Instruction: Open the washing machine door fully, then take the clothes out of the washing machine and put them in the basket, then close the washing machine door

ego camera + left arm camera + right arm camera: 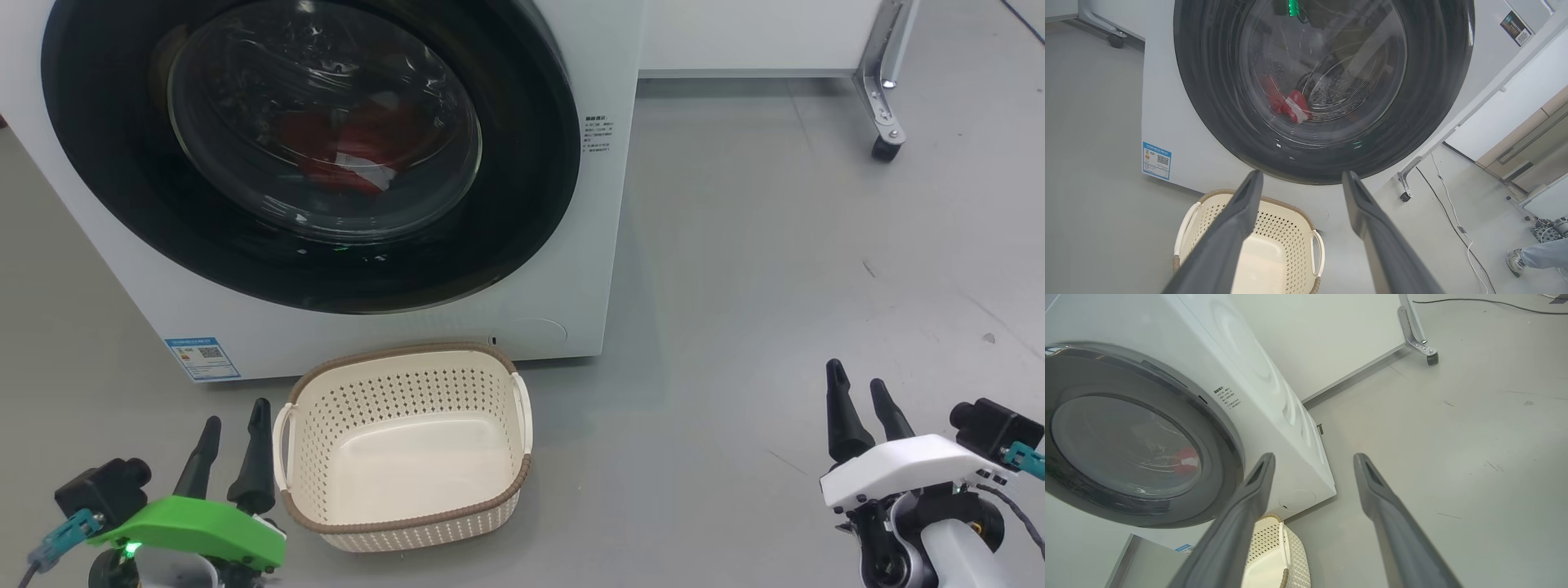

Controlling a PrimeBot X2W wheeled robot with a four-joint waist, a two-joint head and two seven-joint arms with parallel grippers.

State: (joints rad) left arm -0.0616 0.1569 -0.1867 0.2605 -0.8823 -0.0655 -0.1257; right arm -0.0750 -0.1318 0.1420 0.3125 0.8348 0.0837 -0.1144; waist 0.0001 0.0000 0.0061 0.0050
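- Washing machine door: shut; red clothes lie behind its glass.
- Basket: on the floor, just before the washing machine.
- Left gripper: fingers apart, beside the basket.
- Right gripper: fingers apart, well apart from the basket.

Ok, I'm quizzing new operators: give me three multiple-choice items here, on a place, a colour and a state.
1. Where is the basket relative to the washing machine? A on top; B on the floor before it; C inside it.
2. What colour are the clothes behind the glass? A blue; B green; C red with white.
3. How is the washing machine door? A shut; B wide open; C taken off.
Answers: 1 B, it stands on the floor at the machine's foot; 2 C, red and white show through the glass; 3 A, it lies flat against the machine.
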